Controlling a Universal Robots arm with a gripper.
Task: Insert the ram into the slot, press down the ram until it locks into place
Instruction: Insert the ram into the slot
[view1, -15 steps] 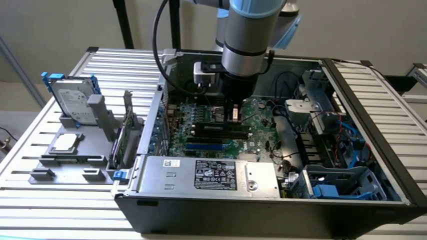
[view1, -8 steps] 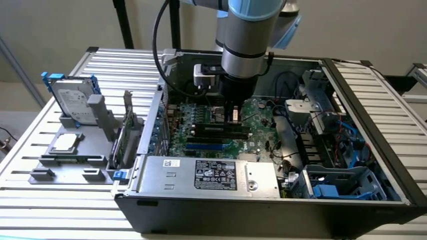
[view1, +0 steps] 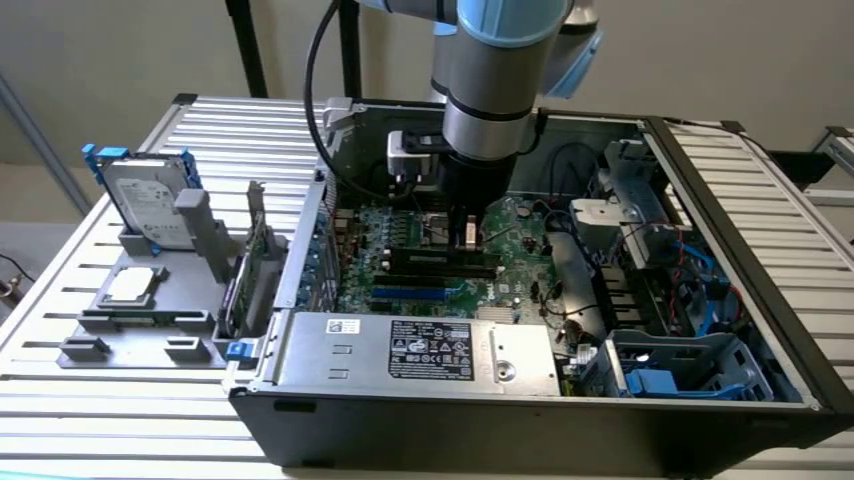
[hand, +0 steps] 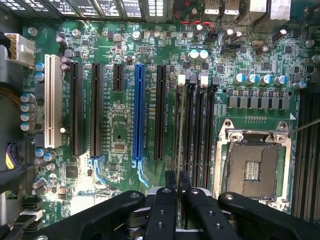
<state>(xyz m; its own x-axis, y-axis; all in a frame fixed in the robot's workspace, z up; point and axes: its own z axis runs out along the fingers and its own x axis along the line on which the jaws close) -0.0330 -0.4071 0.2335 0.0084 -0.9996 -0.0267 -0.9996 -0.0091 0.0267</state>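
Your pincer (hand: 177, 176) is clamped shut on the ram (hand: 178, 130), seen edge-on and hanging straight below the fingers. Its long axis runs parallel to the slot (hand: 182, 100) directly beneath, the one of four black look-alikes nearest the blue slot (hand: 138, 115). It looks lined up; whether it is seated you cannot tell
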